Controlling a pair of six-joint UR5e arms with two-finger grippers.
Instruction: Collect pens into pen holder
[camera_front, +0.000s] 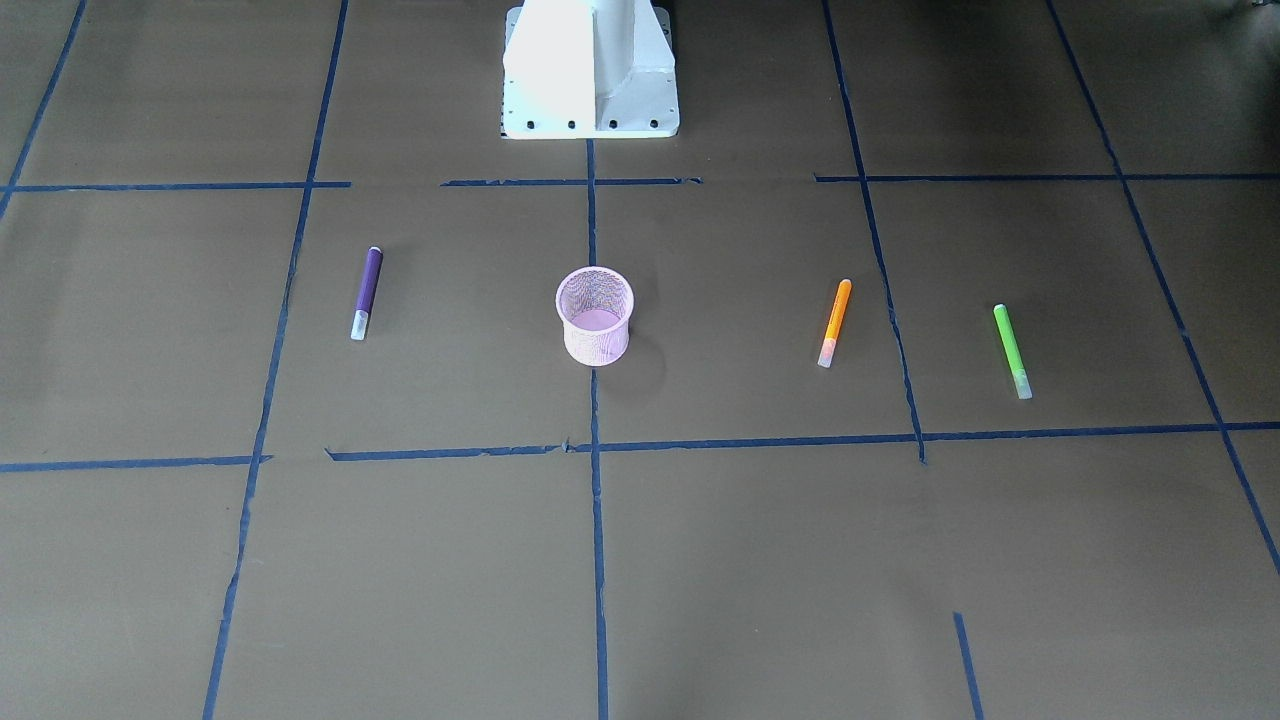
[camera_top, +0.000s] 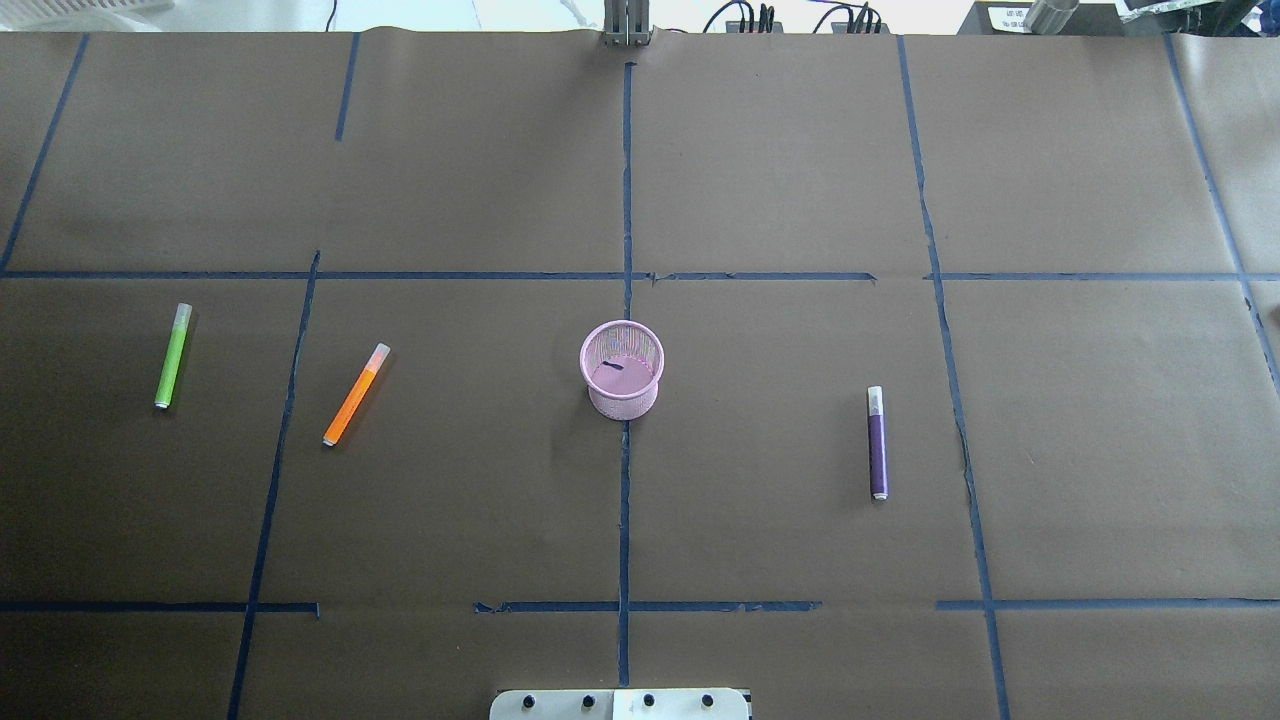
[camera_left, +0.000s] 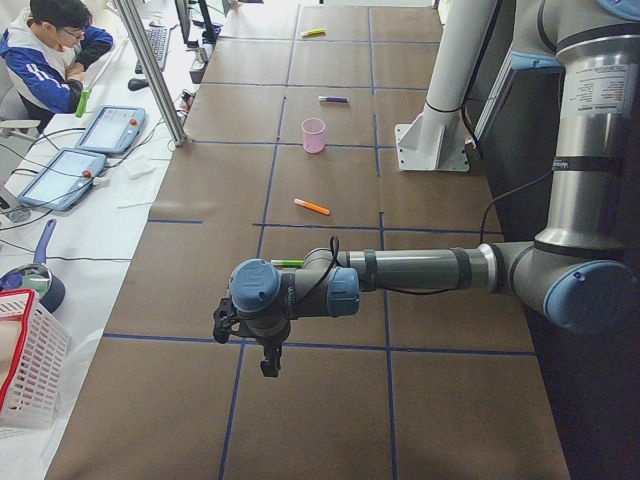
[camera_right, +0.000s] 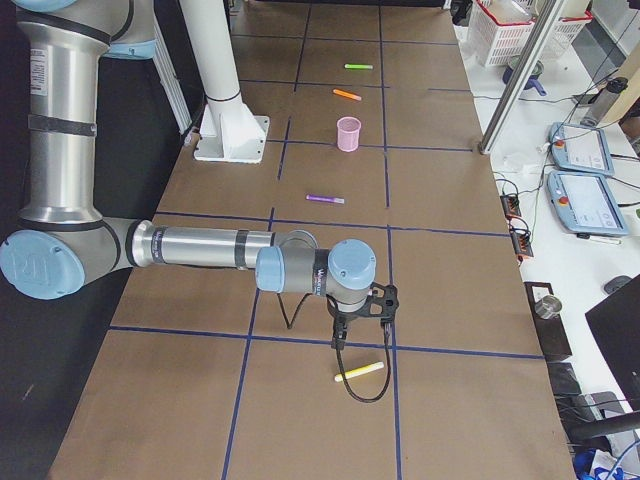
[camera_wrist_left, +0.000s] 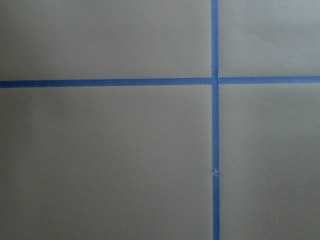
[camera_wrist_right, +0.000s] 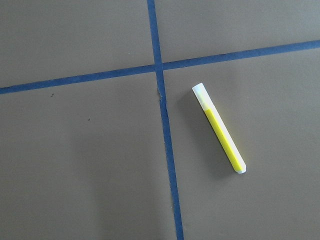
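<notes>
The holder (camera_top: 622, 402) stands upright at the middle of the worktop (camera_top: 800, 150), straight out from the robot's base (camera_top: 620, 704), and no pen is in it. All the pens lie flat. On the robot's left of the holder are the orange pen (camera_top: 355, 395), nearer, and the green pen (camera_top: 172, 356), farther out. On its right is the purple pen (camera_top: 877, 445). A fourth pen, the yellow pen (camera_wrist_right: 220, 129), lies far out at the worktop's right end, outside the overhead view.

The right pincer (camera_right: 338, 342) hangs near the yellow pen, which lies just beyond it, on the side away from the holder. In the right wrist view that pen sits right of centre, its long axis slanting from the cap end at upper left to lower right. The left pincer (camera_left: 268, 368) hangs over bare paper and a tape cross (camera_wrist_left: 215, 80), with the green pen lying back toward the holder from it. Whether either pincer's fingers are apart or together cannot be told, since they show only in the side views.

The right pincer looks best placed to begin, on the yellow pen. It would likely need a wrist turn to close across the slanted barrel.
</notes>
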